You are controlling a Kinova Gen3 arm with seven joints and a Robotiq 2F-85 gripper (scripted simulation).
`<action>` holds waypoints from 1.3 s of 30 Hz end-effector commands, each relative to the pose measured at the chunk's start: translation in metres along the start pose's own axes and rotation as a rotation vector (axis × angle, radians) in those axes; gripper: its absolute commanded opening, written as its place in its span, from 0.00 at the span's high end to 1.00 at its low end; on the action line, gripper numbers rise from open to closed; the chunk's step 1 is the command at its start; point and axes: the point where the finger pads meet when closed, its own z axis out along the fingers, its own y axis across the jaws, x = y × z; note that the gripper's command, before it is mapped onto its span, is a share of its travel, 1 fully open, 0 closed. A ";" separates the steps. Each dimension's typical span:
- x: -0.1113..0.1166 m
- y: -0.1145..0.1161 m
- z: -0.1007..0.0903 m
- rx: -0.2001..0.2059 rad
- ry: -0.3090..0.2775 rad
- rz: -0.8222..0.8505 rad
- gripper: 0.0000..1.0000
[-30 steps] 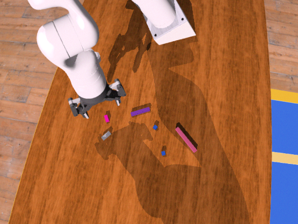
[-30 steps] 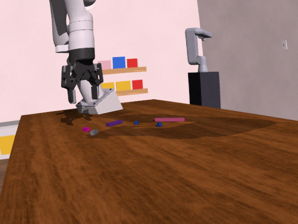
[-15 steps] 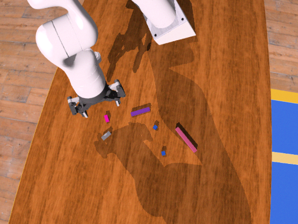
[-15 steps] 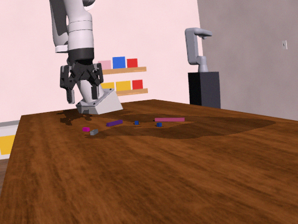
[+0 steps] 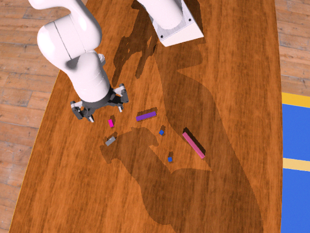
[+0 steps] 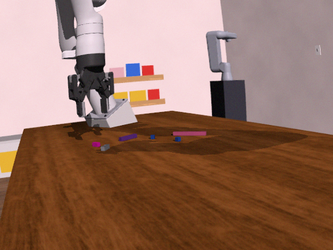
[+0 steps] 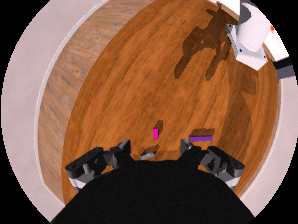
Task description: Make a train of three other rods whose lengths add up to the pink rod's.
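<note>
Your fingers (image 5: 106, 114) (image 6: 93, 113) are standing open, tips wide apart, with nothing between them, and they are hovering above the counter (image 5: 66, 185) (image 6: 170, 199) (image 7: 125, 85).

Nearest them in the top view, the magenta rod (image 5: 111, 123) (image 6: 96, 144) (image 7: 155, 133) is lying flat, short and bright. Just beyond it, the grey rod (image 5: 110, 141) (image 6: 105, 147) (image 7: 147, 156) is lying at a slant; in your wrist view it is showing only partly, behind the black gripper body. Off to one side, the purple rod (image 5: 146, 116) (image 6: 128, 137) (image 7: 201, 138) is lying apart from both.

Farther out, you are looking at two small blue cubes: the near blue rod (image 5: 161, 132) (image 6: 152, 137), close to the purple one, and the far blue rod (image 5: 170, 159) (image 6: 178, 139). Past them, the long pink rod (image 5: 193, 145) (image 6: 189, 133) is lying diagonally in the top view. All six are resting separately, none touching another, so no train is showing.

Your white arm (image 5: 91, 77) (image 6: 90, 42) is reaching over the counter, its pale base (image 5: 182, 38) (image 6: 122, 116) sitting behind the rods in the exterior view. Beyond, another arm (image 6: 214, 52) is standing on a dark pedestal (image 6: 235, 99).

From where I'm standing, the tool (image 5: 106, 115) (image 6: 92, 109) (image 7: 155, 146) has drawn its fingertips (image 5: 91, 119) (image 6: 104, 105) a little nearer each other than they stood half a second ago, though a good gap is left between them. Both tips have come inward, which I can make out from overhead and from the side. The white arm (image 5: 90, 77) (image 6: 90, 42) has shifted too, only a touch: against a second ago, it sits slightly farther to the left in the overhead view.
</note>
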 end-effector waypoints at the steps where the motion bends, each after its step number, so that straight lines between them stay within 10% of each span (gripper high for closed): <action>1: 0.000 0.000 0.000 0.000 -0.001 0.000 0.76; 39: 0.000 0.000 0.004 0.000 -0.001 0.000 0.76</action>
